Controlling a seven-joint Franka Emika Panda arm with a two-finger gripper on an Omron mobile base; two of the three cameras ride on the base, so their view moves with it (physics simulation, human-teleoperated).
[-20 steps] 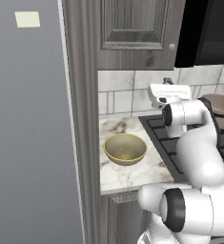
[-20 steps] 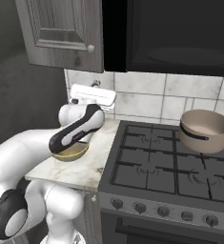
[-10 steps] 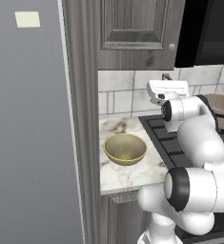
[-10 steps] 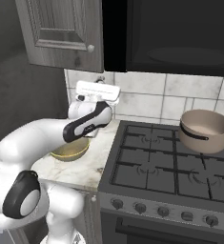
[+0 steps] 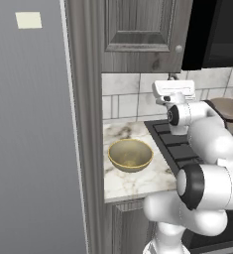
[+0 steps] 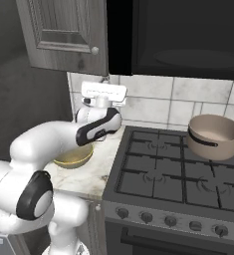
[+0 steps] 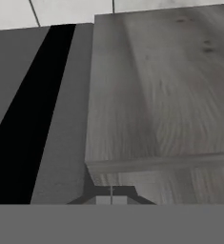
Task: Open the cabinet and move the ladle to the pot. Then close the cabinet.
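Note:
The cabinet (image 5: 138, 30) (image 6: 63, 30) hangs over the counter, its door closed, with a small round knob (image 5: 179, 48) (image 6: 94, 50) at the lower corner. My gripper (image 5: 171, 78) (image 6: 104, 79) points upward just beneath the cabinet's bottom edge, below the knob. Its two tips (image 7: 111, 198) sit pressed together, shut on nothing, and the cabinet's wood-grain underside (image 7: 156, 95) lies ahead of them. The brown pot (image 6: 214, 135) (image 5: 229, 106) stands on the stove's back right burner. The ladle is hidden.
A golden-yellow bowl (image 5: 131, 155) (image 6: 73, 157) rests on the marble counter (image 5: 138, 181) left of the black stove (image 6: 173, 174). A tall flat grey panel (image 5: 33, 149) walls off the left side. A dark hood (image 6: 188, 35) hangs above the stove.
The hand has risen from over the counter's back toward the cabinet's underside, and the arm has folded in closer. Bowl and pot stayed put.

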